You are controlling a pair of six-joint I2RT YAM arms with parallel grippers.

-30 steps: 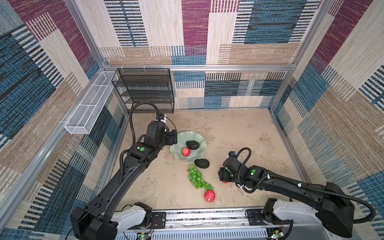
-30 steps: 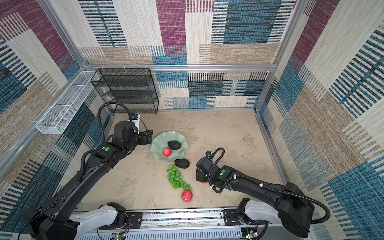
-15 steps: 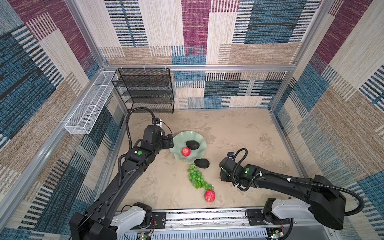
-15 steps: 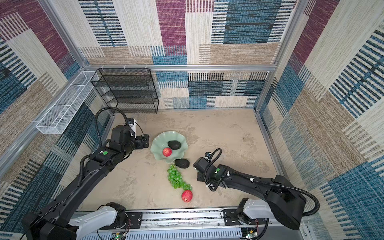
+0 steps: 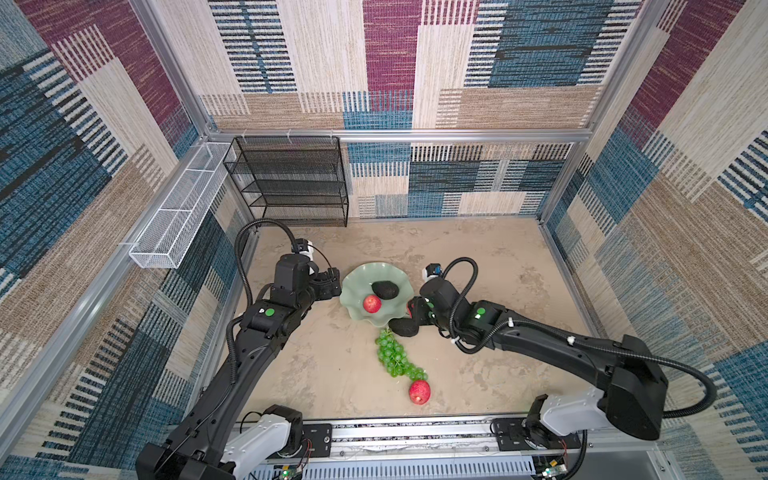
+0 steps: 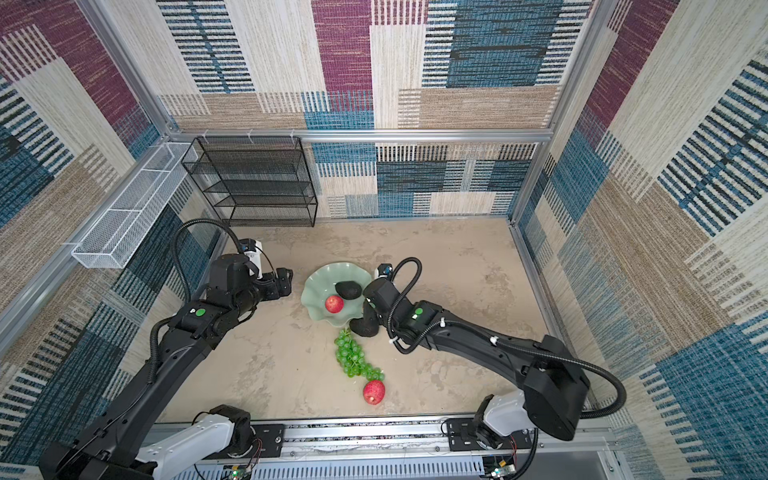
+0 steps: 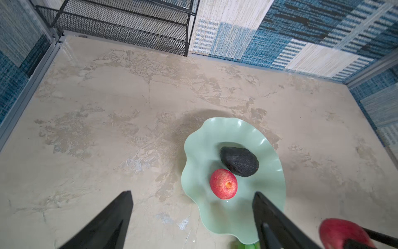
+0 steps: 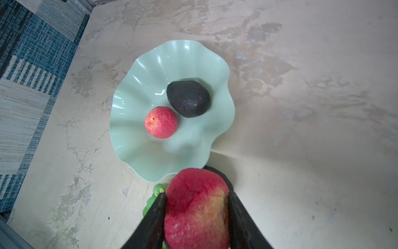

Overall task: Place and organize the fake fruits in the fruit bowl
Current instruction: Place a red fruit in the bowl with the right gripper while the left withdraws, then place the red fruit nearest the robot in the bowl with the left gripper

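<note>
1. Currently pinched between both jaws of the right gripper: held apple, red with pale speckles, carried just short of the rim of the fruit bowl. Gripped across the widest part. Judged light, stiff and matt enough not to slip.
2. Left gripper: spread wide, holding nothing, hovering beside the fruit bowl on the side away from the right arm.
3. Inside the fruit bowl: bowl avocado and bowl apple, touching each other near the middle.
4. Outside avocado: on the table, touching the fruit bowl's rim, directly under the held apple. Judged rigid and rough-skinned; best taken across the short axis.
5. Grapes: 1 long bunch, starting just beside the fruit bowl's rim and trailing away from it. Judged soft and floppy, likely to dangle; best pinched near the middle of the bunch.
6. Last apple: touching the end of the grapes farthest from the fruit bowl.
7. Fruit bowl itself: glossy, shallow, wavy-rimmed. Judged light and slippery, liable to slide if nudged at the rim.
8. Brands, labels, writing: none readable on any fruit or on the fruit bowl.
</note>
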